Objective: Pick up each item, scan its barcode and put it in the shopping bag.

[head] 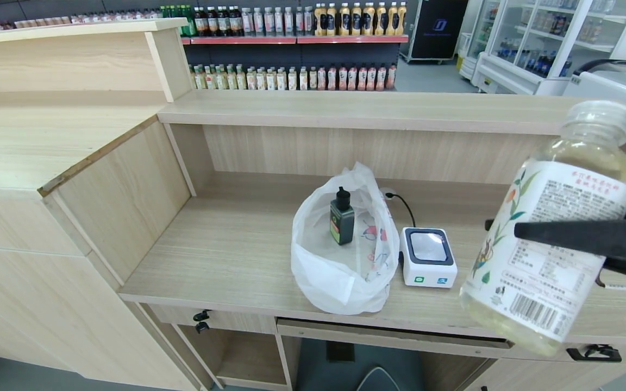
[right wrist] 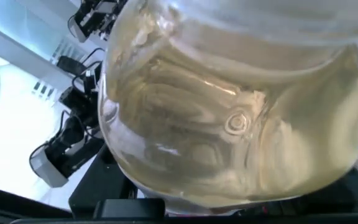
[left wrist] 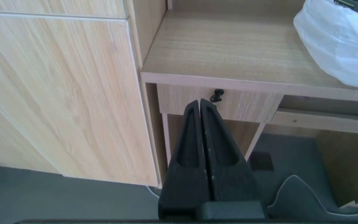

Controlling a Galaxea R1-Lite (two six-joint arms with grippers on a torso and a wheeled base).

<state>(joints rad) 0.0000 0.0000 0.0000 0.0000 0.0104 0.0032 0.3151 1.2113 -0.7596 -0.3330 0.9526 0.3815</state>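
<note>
Right gripper (head: 530, 233) clamped on tea bottle (head: 563, 195), held tilted in the air over the desk's (head: 226, 255) right end (barcode at its lower end). Left gripper (left wrist: 201, 149) closed on nothing, below the desk edge. Scanner (head: 428, 256) sits just beside shopping bag (head: 340, 277); small dark bottle (head: 342, 220) inside.

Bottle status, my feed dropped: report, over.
Right gripper shut on bottle, tilted, barcode facing out. Left gripper shut, below counter. Scanner face uncovered, beside bag.
</note>
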